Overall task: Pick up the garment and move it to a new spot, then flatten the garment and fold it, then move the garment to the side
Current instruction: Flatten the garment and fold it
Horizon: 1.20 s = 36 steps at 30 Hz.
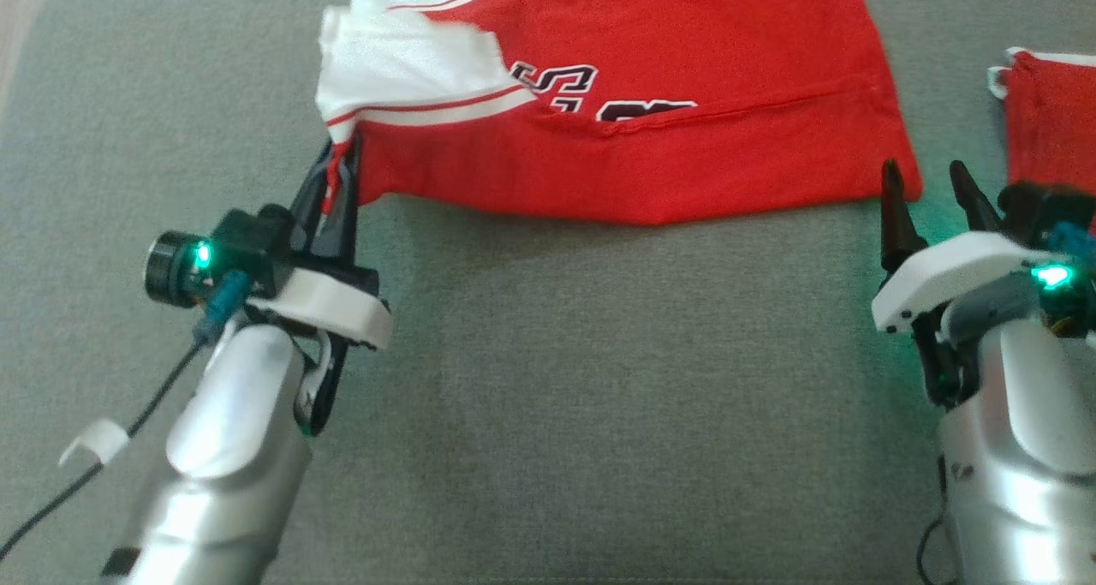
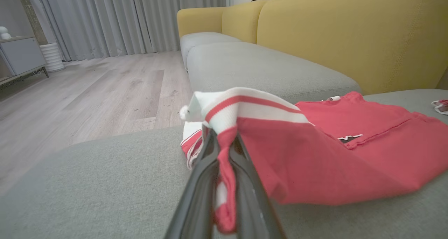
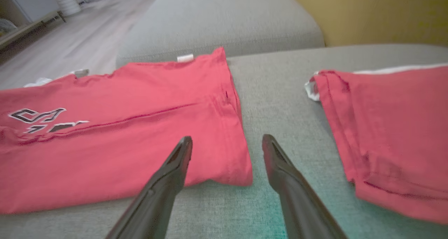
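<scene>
Grey sofa cushion (image 1: 599, 379) under everything. I've got the left gripper (image 1: 341, 170) pinching the white-striped left corner of the red garment (image 1: 685, 157), which lies along the cushion's far edge. The right gripper (image 1: 925, 174) is spread wide just beside the garment's right corner, with another red piece (image 1: 1053, 122) at the right edge.

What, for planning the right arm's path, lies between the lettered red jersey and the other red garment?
Bare grey fabric sofa cushion, seen in the right wrist view, ahead of the open right pincer.
</scene>
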Motion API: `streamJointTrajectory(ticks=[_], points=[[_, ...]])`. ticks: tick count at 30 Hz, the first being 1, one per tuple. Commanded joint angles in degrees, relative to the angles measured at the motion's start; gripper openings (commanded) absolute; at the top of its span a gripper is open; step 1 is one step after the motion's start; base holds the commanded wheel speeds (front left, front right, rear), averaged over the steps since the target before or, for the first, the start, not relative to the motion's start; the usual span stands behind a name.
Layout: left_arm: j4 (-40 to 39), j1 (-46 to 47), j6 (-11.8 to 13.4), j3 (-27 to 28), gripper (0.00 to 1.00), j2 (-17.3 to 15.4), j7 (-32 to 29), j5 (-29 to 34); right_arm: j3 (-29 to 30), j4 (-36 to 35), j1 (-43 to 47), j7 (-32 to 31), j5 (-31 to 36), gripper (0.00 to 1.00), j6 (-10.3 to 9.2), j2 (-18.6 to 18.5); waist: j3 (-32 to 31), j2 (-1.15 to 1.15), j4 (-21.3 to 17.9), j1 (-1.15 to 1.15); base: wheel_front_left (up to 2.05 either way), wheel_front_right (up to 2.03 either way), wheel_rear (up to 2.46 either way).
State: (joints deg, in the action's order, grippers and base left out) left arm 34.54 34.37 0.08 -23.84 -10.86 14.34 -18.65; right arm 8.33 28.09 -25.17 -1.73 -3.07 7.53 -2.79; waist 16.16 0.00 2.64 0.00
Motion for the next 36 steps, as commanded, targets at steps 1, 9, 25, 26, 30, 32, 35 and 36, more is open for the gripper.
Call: streamJointTrajectory(ticks=[1, 9, 25, 26, 30, 32, 35, 36], points=[[-4.0, -1.2, 0.2, 2.5, 0.00, -1.2, 0.6, 1.4, 0.6, 2.2, -3.9, -2.0, 0.7, 1.00, -0.04, -0.1, 0.6, 0.00, 1.0, 0.00, 0.00, 0.00, 0.00], [-7.8, -2.5, -1.1, 2.5, 0.00, -0.6, 0.6, 3.5, 5.6, 13.7, -10.6, -5.9, 9.1, 1.00, -0.04, -0.1, 1.8, 0.00, 2.3, 0.00, 0.00, 0.00, 0.00], [0.4, -6.1, -2.2, 2.7, 0.00, -3.4, 0.4, 5.4, 5.4, 20.9, -9.8, -2.3, 13.8, 0.00, -0.04, -0.1, -2.8, 0.00, -0.1, 0.00, 0.00, 0.00, 0.00], [1.2, -6.8, -2.5, 2.5, 0.00, -3.8, 0.2, 5.4, 5.3, 20.9, -9.0, -2.1, 12.9, 0.00, -0.04, -0.1, -3.8, 0.00, -0.4, 0.00, 0.00, 0.00, 0.00], [3.0, -10.1, -3.3, 1.8, 0.00, -5.5, -0.9, 5.1, 3.7, 20.3, -5.2, -2.9, 9.1, 0.00, -0.04, -0.1, -7.2, 0.00, -1.6, 0.00, 0.00, 0.00, 0.00], [2.9, -12.0, -3.5, 1.5, 0.00, -6.2, -1.5, 4.9, 3.1, 19.0, -3.0, -3.8, 7.6, 0.00, -0.04, -0.1, -8.7, 0.00, -2.2, 0.00, 0.00, 0.00, 0.00], [1.9, -14.8, -3.8, 0.9, 0.00, -7.1, -2.8, 4.7, 2.5, 15.9, 0.6, -5.7, 6.0, 0.00, -0.04, -0.1, -10.7, 0.00, -2.7, 0.00, 0.00, 0.00, 0.00], [1.4, -15.7, -3.9, 0.7, 0.00, -7.3, -3.3, 4.4, 2.2, 14.5, 1.9, -6.4, 5.6, 0.00, -0.04, -0.1, -11.3, 0.00, -2.9, 0.00, 0.00, 0.00, 0.00]])
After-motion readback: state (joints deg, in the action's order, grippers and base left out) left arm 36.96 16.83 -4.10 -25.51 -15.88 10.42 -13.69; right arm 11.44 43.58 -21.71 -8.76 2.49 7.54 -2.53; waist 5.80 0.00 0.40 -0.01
